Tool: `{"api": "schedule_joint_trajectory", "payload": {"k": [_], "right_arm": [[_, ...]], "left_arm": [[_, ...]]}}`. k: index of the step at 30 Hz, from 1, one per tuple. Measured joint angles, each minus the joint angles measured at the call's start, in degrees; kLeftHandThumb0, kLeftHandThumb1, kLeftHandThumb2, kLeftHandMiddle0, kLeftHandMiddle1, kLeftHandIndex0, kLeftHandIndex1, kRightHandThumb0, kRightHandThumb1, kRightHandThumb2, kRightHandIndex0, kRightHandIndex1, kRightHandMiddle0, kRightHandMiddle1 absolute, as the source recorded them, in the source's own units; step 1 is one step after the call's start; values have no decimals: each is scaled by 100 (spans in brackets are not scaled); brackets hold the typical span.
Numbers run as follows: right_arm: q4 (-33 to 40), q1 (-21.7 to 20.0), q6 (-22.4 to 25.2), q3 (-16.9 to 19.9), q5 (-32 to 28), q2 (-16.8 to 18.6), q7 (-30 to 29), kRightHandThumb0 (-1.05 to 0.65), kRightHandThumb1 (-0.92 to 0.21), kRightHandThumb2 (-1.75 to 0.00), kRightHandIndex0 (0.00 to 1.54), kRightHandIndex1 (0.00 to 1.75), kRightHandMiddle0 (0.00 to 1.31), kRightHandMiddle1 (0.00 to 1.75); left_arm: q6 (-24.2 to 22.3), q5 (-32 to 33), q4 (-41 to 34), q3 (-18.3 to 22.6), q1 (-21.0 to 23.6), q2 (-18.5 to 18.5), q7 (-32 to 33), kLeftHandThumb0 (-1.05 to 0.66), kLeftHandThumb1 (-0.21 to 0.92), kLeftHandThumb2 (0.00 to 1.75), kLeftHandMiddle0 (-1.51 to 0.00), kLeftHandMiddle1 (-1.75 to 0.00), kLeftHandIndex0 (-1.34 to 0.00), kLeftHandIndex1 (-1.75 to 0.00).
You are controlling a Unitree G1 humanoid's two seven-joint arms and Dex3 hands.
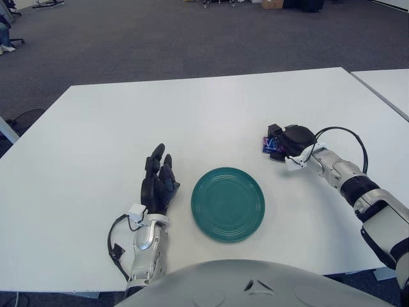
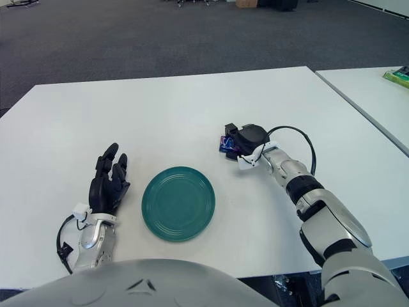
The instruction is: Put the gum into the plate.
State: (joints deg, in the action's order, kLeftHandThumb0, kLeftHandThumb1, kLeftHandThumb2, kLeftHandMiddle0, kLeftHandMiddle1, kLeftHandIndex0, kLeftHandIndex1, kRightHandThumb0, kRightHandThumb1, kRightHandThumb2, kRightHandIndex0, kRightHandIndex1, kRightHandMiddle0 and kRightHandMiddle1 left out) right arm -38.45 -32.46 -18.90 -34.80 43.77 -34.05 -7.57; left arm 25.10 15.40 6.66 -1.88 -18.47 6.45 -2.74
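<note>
Here, right hand clutching gum, orientation hidden, beside plate

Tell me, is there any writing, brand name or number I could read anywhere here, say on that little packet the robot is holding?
None can be read.
Gum packet, held in the right robot hand: blue with some print, too small and blurred to read.
Green plate: plain ridged rings, no text.
Left robot hand, open beside the plate's left edge: no markings visible.
White table: no labels.
</note>
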Motion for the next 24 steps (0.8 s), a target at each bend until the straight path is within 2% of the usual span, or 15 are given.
{"api": "schedule_joint_trajectory", "payload": {"k": [7,12,19,24], "right_arm": [[1564,41,329,609,-267,14,380,-43,-47,-112,106,175,49,175],[2818,251,678,882,-276,164,587,-44,-43,-117,111,175,52,175],[4532,905,1208,824,-124,548,1248,-45,-42,-119,116,175,53,175],[5045,1196,1066,514,232,686,1682,-45,-41,-120,120,175,54,175]], "left_arm": [[10,-18,-7,17,64,-4,-1,-64,92,81,-25,0,0,-65],[13,-19,2,78,70,-14,3,-64,92,82,-25,0,0,-68],[-48,-123,24,283,78,-67,61,-65,92,84,-25,0,0,-72],[-171,-237,20,459,82,-107,96,-65,92,83,-25,0,0,-72]]}}
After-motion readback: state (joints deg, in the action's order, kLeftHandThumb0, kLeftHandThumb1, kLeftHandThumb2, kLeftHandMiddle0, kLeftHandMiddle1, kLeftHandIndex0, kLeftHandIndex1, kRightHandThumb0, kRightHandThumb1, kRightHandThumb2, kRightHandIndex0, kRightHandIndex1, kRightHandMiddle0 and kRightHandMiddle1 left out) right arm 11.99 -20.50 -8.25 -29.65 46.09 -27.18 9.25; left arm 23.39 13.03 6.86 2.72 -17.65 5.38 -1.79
